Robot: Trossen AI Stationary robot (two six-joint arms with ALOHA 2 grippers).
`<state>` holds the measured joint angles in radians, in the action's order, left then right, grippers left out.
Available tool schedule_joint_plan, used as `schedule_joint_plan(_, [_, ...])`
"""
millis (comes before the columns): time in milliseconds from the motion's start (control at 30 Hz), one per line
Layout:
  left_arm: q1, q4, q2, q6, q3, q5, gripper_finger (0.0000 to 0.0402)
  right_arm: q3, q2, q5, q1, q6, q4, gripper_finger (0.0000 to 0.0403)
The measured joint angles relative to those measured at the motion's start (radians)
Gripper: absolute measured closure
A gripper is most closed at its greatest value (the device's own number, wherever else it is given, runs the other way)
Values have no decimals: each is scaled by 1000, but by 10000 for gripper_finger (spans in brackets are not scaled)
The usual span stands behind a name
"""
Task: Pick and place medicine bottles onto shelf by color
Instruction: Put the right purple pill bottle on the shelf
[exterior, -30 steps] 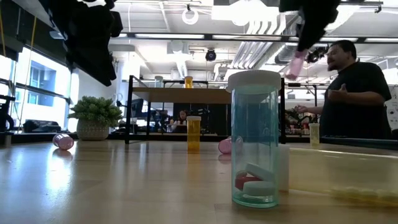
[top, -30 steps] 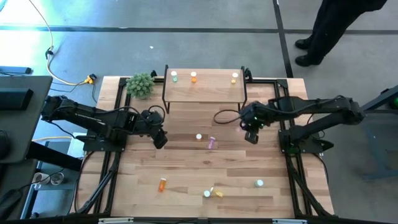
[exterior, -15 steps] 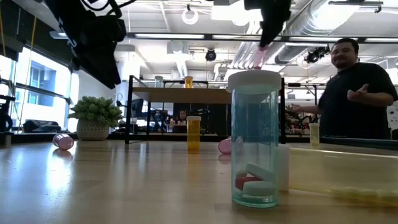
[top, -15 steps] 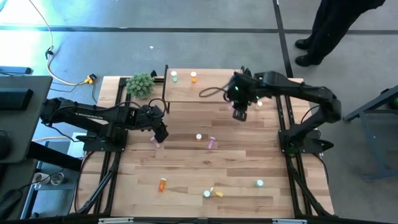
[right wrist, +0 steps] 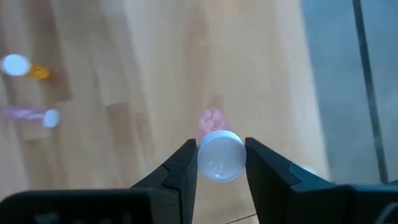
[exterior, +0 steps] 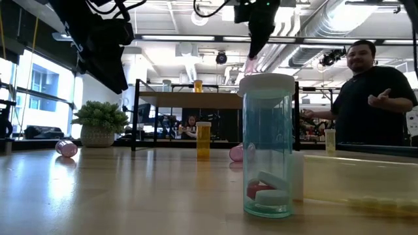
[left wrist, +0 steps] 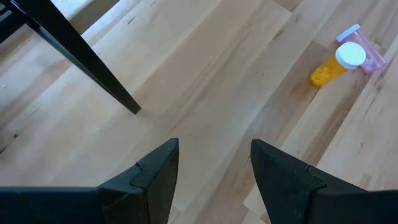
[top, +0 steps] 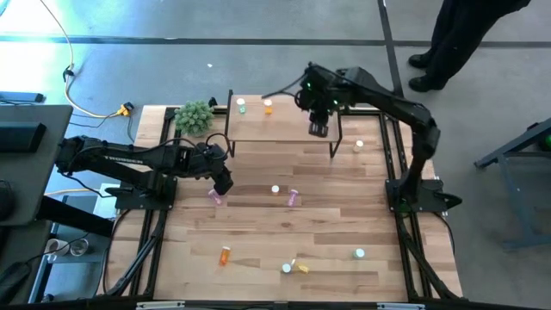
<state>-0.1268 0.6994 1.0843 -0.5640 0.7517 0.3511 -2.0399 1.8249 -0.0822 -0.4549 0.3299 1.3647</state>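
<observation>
1. Since the earlier frames the right arm swung from mid-table back over the shelf; the left arm barely shifted
2. left gripper point(top: 223, 183) hangs low over the table point(top: 258, 232) near the shelf's front left leg, fingers spread with nothing between them; a pink bottle point(top: 215, 197) lies just in front of it
3. shelf point(top: 280, 126) at the table's far edge carries a green bottle point(top: 242, 107), an orange bottle point(top: 268, 107) and a yellow bottle point(top: 325, 107), all upright
4. right gripper point(top: 318, 129) is above the shelf's right part, fingers pinching a pink capped bottle point(right wrist: 216, 149) by its white cap
5. More bottles lie scattered across the table's middle and near edge
6. A person point(exterior: 372, 98) stands behind the table on the right
</observation>
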Motion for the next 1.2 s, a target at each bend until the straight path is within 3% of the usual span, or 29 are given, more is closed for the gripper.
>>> schedule_joint_plan(400, [0, 0, 0, -6, 0, 3, 213, -206, 181, 6, -75, 187, 23, 299])
schedule_joint_plan(1200, [0, -1, 0, -12, 0, 3, 213, -210, 232, 29, -74, 318, -7, 299])
